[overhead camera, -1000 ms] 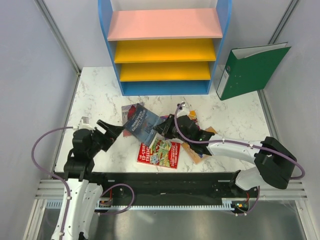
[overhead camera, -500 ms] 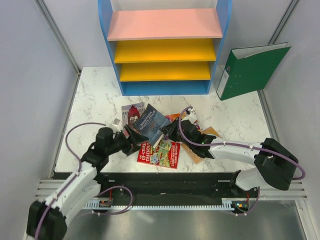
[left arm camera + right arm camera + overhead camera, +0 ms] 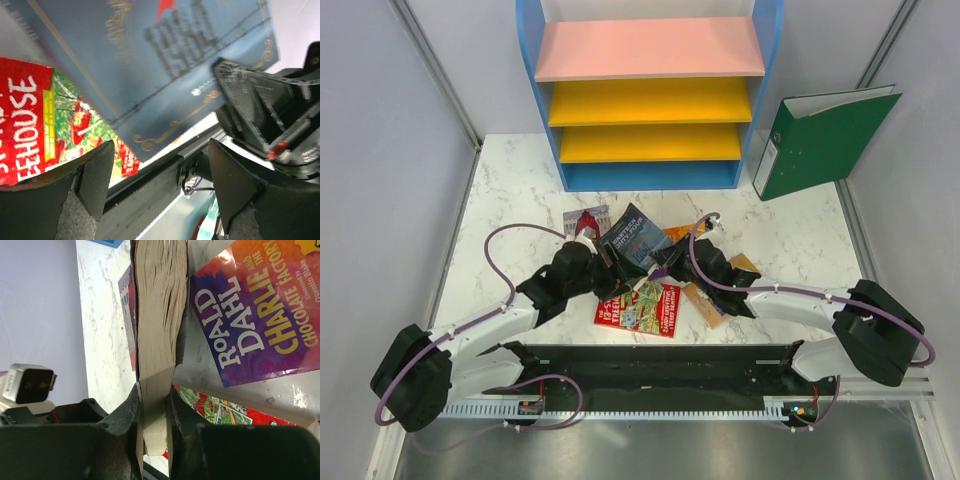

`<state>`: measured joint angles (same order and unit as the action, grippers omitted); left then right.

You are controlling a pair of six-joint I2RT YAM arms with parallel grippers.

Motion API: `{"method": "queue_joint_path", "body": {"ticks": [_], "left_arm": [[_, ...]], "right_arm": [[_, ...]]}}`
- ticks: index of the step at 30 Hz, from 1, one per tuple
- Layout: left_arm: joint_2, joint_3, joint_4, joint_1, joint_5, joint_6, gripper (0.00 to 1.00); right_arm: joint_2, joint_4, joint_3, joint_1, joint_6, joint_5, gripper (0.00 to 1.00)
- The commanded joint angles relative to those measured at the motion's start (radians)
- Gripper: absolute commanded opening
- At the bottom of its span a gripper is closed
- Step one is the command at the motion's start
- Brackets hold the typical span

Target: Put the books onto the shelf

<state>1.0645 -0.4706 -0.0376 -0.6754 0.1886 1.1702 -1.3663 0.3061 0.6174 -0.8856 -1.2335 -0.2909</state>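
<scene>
Now the left gripper [image 3: 608, 268] sits closer, right by the blue book [image 3: 636, 234], jaws wide apart. The right gripper [image 3: 662, 268] squeezes the book's pages.

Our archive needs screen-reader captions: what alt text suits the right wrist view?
The right gripper is shut on the page edge of a paperback, seen edge-on. A Roald Dahl book lies on the marble table beside it; a red-green book shows below.

We see bare surface [image 3: 520, 190] between the book pile [image 3: 640, 308] and the shelf [image 3: 650, 176], free to pass. The green binder [image 3: 825, 145] leans just right of the shelf; the left arm [image 3: 490, 325] and right arm [image 3: 790, 298] flank the pile.
</scene>
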Motion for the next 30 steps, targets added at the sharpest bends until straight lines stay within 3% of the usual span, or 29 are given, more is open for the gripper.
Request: {"method": "queue_joint_path", "body": {"ticks": [1, 10, 14, 21, 25, 28, 30], "left_arm": [[0.034, 0.082, -0.185, -0.019, -0.067, 0.078, 0.81], [0.21, 0.093, -0.419, -0.053, -0.047, 0.115, 0.76], [0.198, 0.112, -0.492, -0.062, -0.087, 0.138, 0.58], [0.054, 0.13, -0.383, -0.064, -0.181, 0.109, 0.45], [-0.029, 0.128, -0.282, -0.064, -0.261, 0.085, 0.31], [-0.044, 0.106, -0.242, -0.062, -0.285, 0.062, 0.31], [-0.032, 0.08, -0.225, -0.062, -0.281, 0.043, 0.37]], "right_arm": [[0.052, 0.133, 0.01, 0.014, -0.035, 0.012, 0.0], [0.032, 0.159, -0.022, 0.019, -0.141, 0.153, 0.0], [0.055, 0.248, -0.146, 0.017, -0.268, 0.176, 0.0], [0.114, 0.241, -0.257, 0.016, -0.323, 0.217, 0.0], [0.165, 0.232, -0.309, 0.017, -0.327, 0.2, 0.0], [0.173, 0.231, -0.317, 0.017, -0.314, 0.217, 0.0], [0.173, 0.231, -0.317, 0.017, -0.305, 0.231, 0.0]]}}
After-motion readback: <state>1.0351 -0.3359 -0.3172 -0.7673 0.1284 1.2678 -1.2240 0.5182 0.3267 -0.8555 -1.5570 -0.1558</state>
